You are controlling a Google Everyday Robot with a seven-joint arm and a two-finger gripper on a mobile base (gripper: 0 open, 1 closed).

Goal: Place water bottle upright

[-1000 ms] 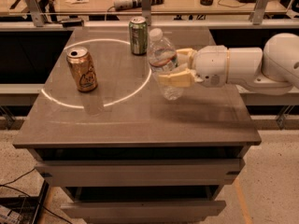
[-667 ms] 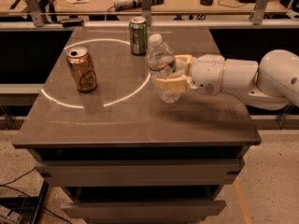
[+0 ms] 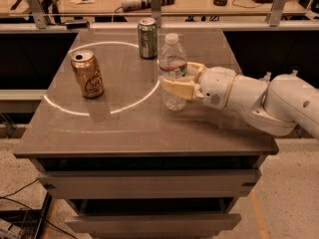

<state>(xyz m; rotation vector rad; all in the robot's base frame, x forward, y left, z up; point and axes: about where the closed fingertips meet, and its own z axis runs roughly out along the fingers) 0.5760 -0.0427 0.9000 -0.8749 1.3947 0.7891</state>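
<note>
Camera view, one item of interest and its surroundings, all placed from the water bottle.

- Water bottle (image 3: 172,66): you see clear ribbed plastic, a white cap and a dark reddish label band under the shoulder. It stands upright over the middle of the table (image 3: 149,133). Whether its base rests on the top cannot be told.
- Gripper (image 3: 175,77): reaches in from the right of the bottle. One tan finger (image 3: 175,88) crosses the bottle's front and the other sits behind, so they are clamped on its body. The white arm (image 3: 259,101) trails off to the bottle's right and is cut by the frame edge.
- Green can (image 3: 147,38): upright, just behind and left of the bottle.
- Gold can (image 3: 87,74): upright, well to the bottle's left. It carries cursive script that you cannot read with certainty.
- White ring (image 3: 60,106): marked on the tabletop. Its right arc passes beside the bottle.

The bottle's label print is illegible. The front finger hides part of the bottle's lower body.
</note>
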